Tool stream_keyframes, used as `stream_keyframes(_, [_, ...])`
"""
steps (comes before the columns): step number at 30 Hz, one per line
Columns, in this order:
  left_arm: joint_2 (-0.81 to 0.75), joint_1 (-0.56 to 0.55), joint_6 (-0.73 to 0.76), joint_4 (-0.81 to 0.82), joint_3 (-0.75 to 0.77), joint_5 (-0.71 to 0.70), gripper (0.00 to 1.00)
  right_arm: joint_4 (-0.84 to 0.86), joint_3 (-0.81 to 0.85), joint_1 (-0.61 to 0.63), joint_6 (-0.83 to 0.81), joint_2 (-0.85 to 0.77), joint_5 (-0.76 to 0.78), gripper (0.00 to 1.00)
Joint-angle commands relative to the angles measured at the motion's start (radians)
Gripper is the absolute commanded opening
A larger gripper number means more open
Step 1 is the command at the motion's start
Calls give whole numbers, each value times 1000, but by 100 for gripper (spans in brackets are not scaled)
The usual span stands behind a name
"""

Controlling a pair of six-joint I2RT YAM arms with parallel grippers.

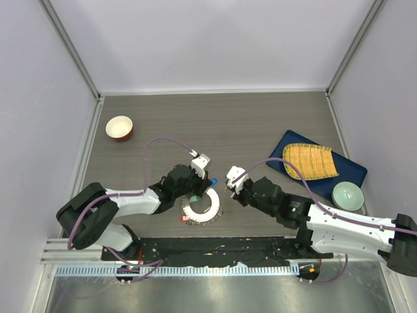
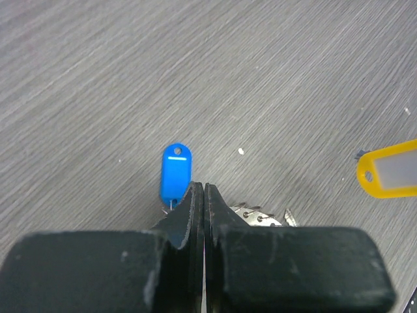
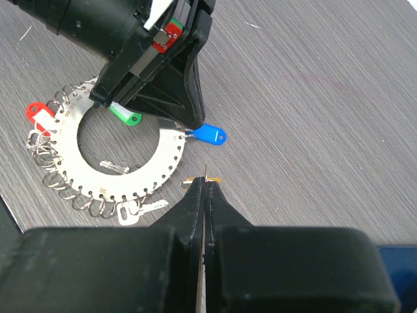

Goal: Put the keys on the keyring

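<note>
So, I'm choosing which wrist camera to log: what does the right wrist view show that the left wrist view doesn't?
Right wrist only: the red tag, the green tag and the round hole of the keyring. Left wrist only: the flat face of the yellow tag. Both: the blue tag, part of the keyring's toothed rim, and the shut left gripper.

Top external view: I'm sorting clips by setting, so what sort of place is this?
Probably a robot lab test cell: plain white walls on metal frame posts box in a wood-grain table, two arms are mounted at its near edge, and props like the keyring and a bowl lie out.
</note>
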Motion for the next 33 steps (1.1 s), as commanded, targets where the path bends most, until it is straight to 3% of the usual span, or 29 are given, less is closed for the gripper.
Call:
stream_keyframes(1, [-43, -6, 9, -219, 66, -14, 0, 44, 2, 5, 14, -9, 23, 1])
stream_keyframes(18, [-3, -6, -5, -522, 219, -18, 6, 41, 1, 5, 15, -7, 26, 1])
stream_keyframes(33, [32, -12, 10, -650, 291, -47, 11, 41, -1, 5, 13, -9, 25, 1])
